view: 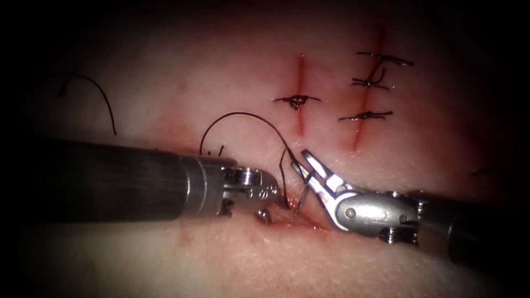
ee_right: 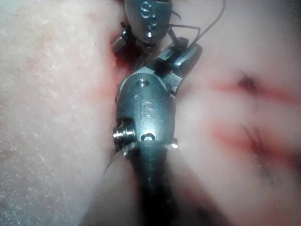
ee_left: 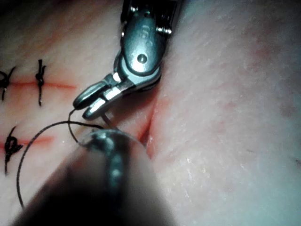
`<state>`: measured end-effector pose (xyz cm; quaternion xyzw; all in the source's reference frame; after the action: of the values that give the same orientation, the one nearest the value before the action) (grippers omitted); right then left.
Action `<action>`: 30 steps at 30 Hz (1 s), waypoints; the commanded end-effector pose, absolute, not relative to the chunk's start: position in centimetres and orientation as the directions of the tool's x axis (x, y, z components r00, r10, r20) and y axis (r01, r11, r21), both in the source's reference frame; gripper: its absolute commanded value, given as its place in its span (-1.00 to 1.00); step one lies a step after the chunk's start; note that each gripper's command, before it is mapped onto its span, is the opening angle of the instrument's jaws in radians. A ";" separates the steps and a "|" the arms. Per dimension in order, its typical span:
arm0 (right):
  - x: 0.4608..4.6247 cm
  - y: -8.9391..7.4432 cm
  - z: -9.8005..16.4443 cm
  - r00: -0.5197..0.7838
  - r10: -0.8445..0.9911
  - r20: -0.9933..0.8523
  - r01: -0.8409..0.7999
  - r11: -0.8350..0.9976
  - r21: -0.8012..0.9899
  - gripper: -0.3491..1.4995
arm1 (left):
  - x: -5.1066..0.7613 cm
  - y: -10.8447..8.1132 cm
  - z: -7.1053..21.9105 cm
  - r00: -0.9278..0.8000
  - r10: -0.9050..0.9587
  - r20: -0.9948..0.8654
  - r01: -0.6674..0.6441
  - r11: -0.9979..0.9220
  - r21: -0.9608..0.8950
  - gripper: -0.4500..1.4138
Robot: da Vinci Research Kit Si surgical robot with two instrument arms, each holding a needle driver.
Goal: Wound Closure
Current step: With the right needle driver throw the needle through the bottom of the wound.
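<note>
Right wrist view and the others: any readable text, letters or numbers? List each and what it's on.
"S": stamped on the grey metal wrist housing of the right arm's tool, right wrist view.
"S": stamped on the grey metal wrist housing of the left arm's tool, same view.
Faint marks on the right tool's housing in the left wrist view: too blurred to read.
Endoscope view: none legible.

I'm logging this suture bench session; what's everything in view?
Pale pork tissue: one, background.
Red cuts: three; middle, right, open one between the tools.
Black stitches: four; one on the middle cut, three on the right.
Black thread: one, arcs to the right tool.
Loose black thread piece: one, far left.
Silvery needle: one, gripped near its upper end, lower end at the open cut.
Right tool: holds the needle.
Left tool: hold unclear.
</note>
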<state>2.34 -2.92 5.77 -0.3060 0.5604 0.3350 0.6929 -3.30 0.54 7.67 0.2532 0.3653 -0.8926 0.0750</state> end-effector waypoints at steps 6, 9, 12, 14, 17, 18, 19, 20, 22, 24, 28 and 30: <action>2.47 -3.1 5.8 0.157 0.119 -0.980 -0.797 0.601 -0.055 -1.00 | -3.35 0.5 7.7 -0.859 0.061 -0.508 0.315 -0.720 -0.619 -0.17; 2.46 -3.1 5.8 0.163 0.128 -0.978 -0.796 0.603 -0.053 -1.00 | -3.34 0.6 7.7 -0.856 0.064 -0.513 0.311 -0.728 -0.611 -0.17; 2.45 -3.1 5.8 0.168 0.144 -0.975 -0.791 0.610 -0.046 -1.00 | -3.32 0.6 7.6 -0.846 0.078 -0.528 0.295 -0.755 -0.585 -0.22; 2.44 -3.1 5.8 0.144 0.177 -0.974 -0.795 0.607 -0.007 -1.00 | -3.29 0.7 7.6 -0.839 0.088 -0.536 0.283 -0.771 -0.570 -0.24; 2.42 -3.1 5.8 0.098 0.241 -0.966 -0.806 0.588 0.064 -1.00 | -3.23 0.8 7.4 -0.821 0.122 -0.558 0.240 -0.813 -0.531 -0.24; 2.40 -3.1 5.8 0.079 0.271 -0.959 -0.809 0.580 0.097 -1.00 | -3.20 0.9 7.3 -0.812 0.140 -0.567 0.210 -0.835 -0.509 -0.24; 2.39 -3.0 5.9 0.061 0.294 -0.954 -0.813 0.569 0.123 -1.00 | -3.17 0.9 7.2 -0.803 0.157 -0.575 0.189 -0.848 -0.495 -0.24; 2.38 -3.0 5.9 0.055 0.313 -0.948 -0.813 0.566 0.139 -1.00 | -3.14 1.0 7.1 -0.793 0.175 -0.584 0.167 -0.859 -0.484 -0.24; 2.36 -3.0 5.9 0.041 0.339 -0.940 -0.816 0.554 0.164 -1.00 | -3.11 1.0 7.0 -0.777 0.203 -0.596 0.131 -0.874 -0.468 -0.24; 2.30 -2.9 5.9 0.018 0.372 -0.928 -0.827 0.527 0.196 -1.00 | -3.03 1.0 6.8 -0.749 0.243 -0.617 0.065 -0.899 -0.434 -0.26; 2.25 -2.9 6.0 0.007 0.400 -0.917 -0.832 0.510 0.216 -1.00 | -2.97 0.9 6.5 -0.726 0.270 -0.633 0.010 -0.915 -0.402 -0.42; 2.23 -2.9 6.0 0.012 0.405 -0.914 -0.835 0.507 0.214 -1.00 | -2.97 0.8 6.4 -0.719 0.265 -0.642 0.001 -0.924 -0.383 -0.46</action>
<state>2.15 -2.90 5.97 -0.2004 0.5364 0.4543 0.6825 -2.93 0.78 6.36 0.3677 0.1810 -0.9092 -0.0732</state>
